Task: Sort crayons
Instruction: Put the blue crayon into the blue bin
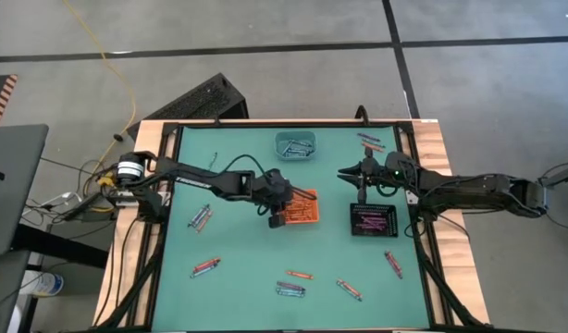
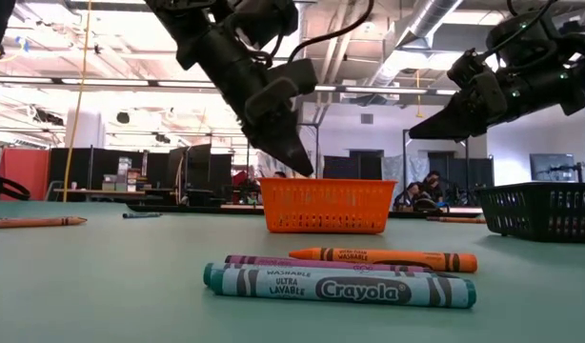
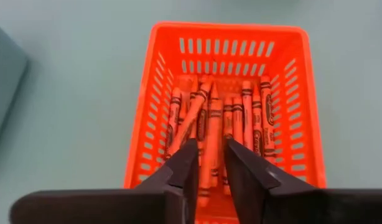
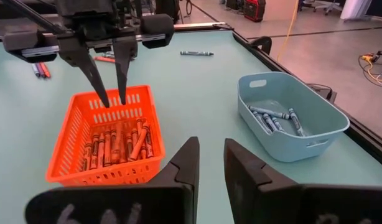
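Crayons [image 3: 211,127] in orange basket [image 3: 150,118] visible fr wrist and high views only.

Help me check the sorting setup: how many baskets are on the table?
3: the orange basket in the middle, the black basket just right of it, the teal tub beyond them by the edge. None seems hidden.

Bright, even light falls from the ceiling strips [image 2: 388,90] — shadows on the green table [image 1: 238,277] stay faint. In the low view the nearest crayons [image 2: 340,286] are crisp, while the hall behind glows hazy and overexposed — the arms read as silhouettes.
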You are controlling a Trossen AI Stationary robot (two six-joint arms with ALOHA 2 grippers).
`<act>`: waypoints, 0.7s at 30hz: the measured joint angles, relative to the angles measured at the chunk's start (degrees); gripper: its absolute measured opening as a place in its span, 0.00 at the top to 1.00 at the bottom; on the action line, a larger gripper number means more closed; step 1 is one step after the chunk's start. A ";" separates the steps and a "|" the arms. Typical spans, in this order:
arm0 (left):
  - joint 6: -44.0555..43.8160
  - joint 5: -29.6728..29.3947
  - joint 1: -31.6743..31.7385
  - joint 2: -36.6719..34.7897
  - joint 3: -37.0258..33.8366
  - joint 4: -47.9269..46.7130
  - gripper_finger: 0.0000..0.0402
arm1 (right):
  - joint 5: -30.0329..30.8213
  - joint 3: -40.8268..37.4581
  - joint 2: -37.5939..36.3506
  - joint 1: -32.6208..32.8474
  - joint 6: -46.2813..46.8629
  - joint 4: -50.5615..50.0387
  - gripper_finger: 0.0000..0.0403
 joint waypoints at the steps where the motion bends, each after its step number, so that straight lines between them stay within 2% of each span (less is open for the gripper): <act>1: -0.32 0.00 0.00 0.00 0.00 -0.30 0.82 | -0.01 0.00 0.02 0.00 0.00 -0.02 0.82; 6: -1.30 0.01 0.00 0.00 0.00 -1.54 0.75 | 0.00 0.00 0.02 0.00 0.00 -0.04 0.82; 10: -2.21 -1.24 0.38 -0.94 -0.02 -6.86 0.72 | 0.01 0.00 0.02 0.00 0.00 -0.10 0.82; 15: -5.97 -4.52 1.50 -4.43 0.00 -14.85 0.72 | -0.01 0.00 0.02 -0.04 -0.04 -0.52 0.82; 19: -7.68 -6.70 2.57 -9.33 -0.02 -16.45 0.71 | -0.01 0.00 0.02 -0.03 -0.15 -0.81 0.82; 21: -8.41 -9.75 3.14 -11.71 0.02 -18.21 0.71 | -0.01 0.00 0.02 0.00 -0.09 -0.89 0.82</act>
